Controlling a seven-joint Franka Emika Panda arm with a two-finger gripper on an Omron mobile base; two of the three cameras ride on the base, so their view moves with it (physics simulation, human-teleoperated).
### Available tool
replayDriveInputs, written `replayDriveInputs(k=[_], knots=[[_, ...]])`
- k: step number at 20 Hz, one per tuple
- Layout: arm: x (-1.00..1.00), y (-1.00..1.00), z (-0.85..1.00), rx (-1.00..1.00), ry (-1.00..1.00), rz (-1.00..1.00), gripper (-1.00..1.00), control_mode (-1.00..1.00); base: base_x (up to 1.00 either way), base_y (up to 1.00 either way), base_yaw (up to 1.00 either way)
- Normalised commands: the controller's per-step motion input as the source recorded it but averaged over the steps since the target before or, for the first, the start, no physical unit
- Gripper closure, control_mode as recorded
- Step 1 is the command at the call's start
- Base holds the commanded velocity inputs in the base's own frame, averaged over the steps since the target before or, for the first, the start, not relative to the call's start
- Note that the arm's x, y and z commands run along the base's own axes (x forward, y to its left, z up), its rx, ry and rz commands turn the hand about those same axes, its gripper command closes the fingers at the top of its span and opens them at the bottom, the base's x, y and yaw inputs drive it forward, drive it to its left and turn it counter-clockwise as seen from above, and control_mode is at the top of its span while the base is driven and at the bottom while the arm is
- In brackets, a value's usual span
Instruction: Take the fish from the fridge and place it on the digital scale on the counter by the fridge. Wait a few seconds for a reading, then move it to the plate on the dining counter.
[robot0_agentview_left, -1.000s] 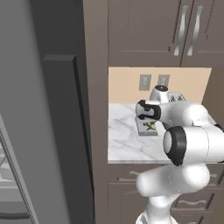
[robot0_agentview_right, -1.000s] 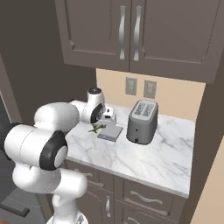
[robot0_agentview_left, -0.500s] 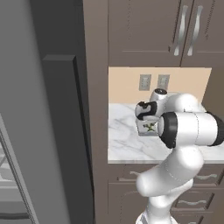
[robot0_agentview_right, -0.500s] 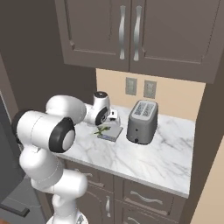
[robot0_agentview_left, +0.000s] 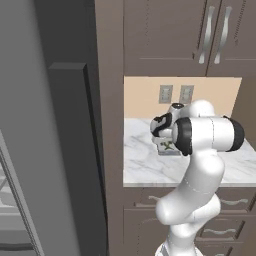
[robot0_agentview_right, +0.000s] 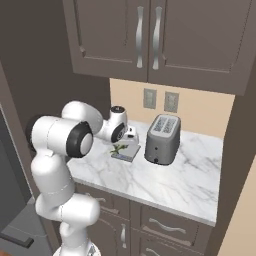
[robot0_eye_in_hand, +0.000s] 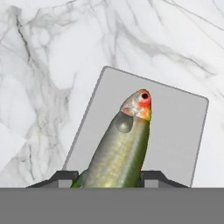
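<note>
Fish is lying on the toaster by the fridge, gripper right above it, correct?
Not quite: the fish is held over the digital scale, not the toaster, which stands beside it. The hand view shows the grey slab under the fish; the gripper is holding it.

I've got the olive-green fish (robot0_eye_in_hand: 122, 148) running out from between my jaws, red head forward, over the flat grey digital scale (robot0_eye_in_hand: 179, 127) just beyond.
</note>
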Motion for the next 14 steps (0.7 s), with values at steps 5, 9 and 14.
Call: replayDriveInputs(k=[5,9,14], knots=[[0.39,-0.17,-0.05,0.00,0.01,0.00,1.00,-1.00,0.00,0.00,0.00],[0.13,-0.09,-0.26,0.00,0.00,0.00,1.00,-1.00,0.00,0.00,0.00],[0.00,-0.04,-0.23,0.00,0.00,0.00,1.00,-1.00,0.00,0.00,0.00]])
